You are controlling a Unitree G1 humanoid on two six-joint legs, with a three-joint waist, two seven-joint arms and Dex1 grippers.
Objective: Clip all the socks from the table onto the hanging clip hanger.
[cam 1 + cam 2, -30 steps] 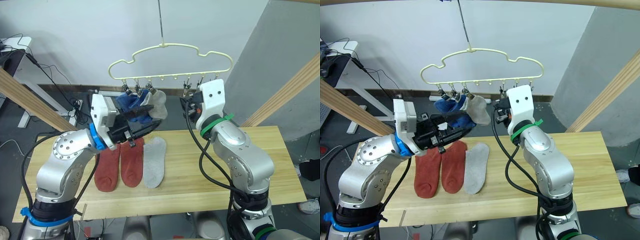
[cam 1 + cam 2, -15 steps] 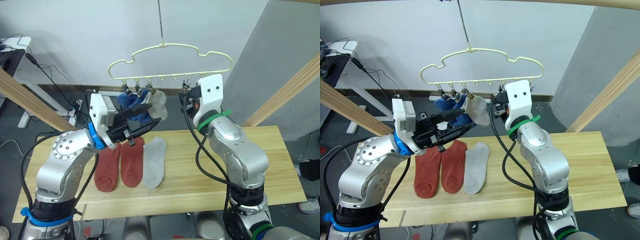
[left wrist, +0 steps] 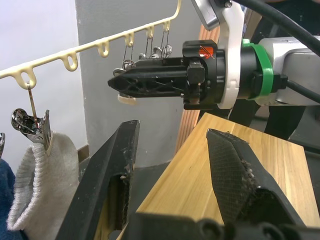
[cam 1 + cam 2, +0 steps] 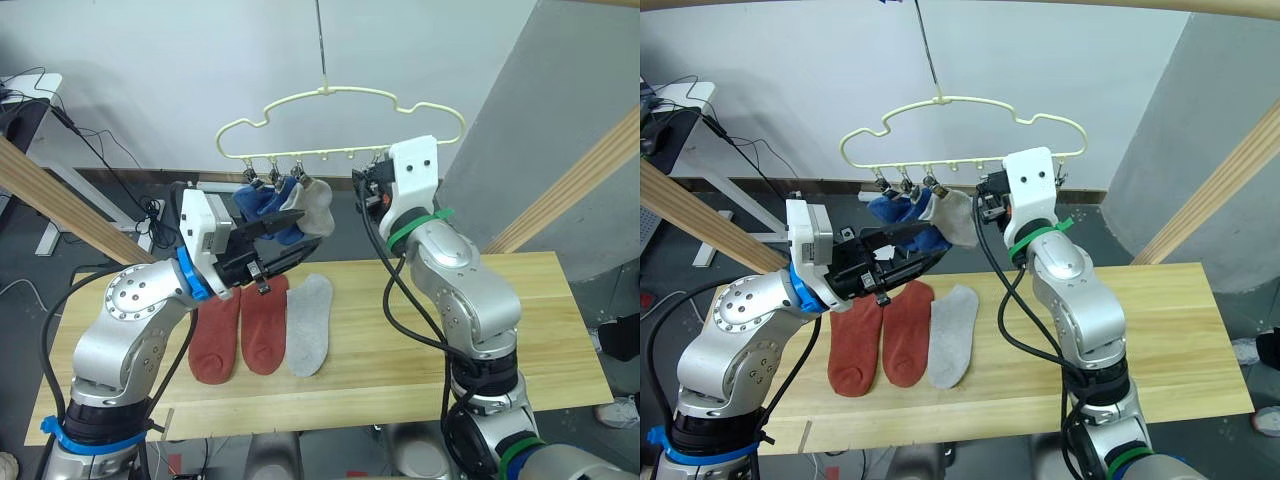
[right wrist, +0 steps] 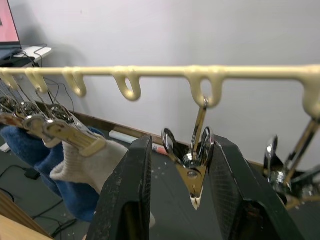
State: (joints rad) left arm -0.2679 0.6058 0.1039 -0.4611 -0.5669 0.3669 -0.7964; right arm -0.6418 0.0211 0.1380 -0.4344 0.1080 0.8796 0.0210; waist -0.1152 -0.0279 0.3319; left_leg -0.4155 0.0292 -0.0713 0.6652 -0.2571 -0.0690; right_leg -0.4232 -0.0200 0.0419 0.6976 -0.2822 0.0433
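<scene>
The pale-yellow clip hanger (image 4: 345,92) hangs above the table's (image 4: 520,320) far edge. Two blue socks (image 4: 262,205) and a grey sock (image 4: 318,203) hang from its left clips. Flat on the table lie two rust-red socks (image 4: 215,338) (image 4: 265,325) and a grey sock (image 4: 310,322). My left gripper (image 3: 172,132) is open and empty, held in the air just below the hung socks. My right gripper (image 5: 182,145) is open at the hanger's bottom bar. Its fingers (image 5: 132,190) stand on either side of a free metal clip (image 5: 192,167), right of the hung grey sock.
Slanted wooden beams cross at the left (image 4: 60,200) and right (image 4: 585,175). A desk with cables (image 4: 30,100) stands at the back left. More free clips (image 5: 290,165) hang further right on the bar. The table's right half is bare wood.
My right gripper has moved up and to the left along the hanger's bar to the free clip. The left arm has hardly moved.
</scene>
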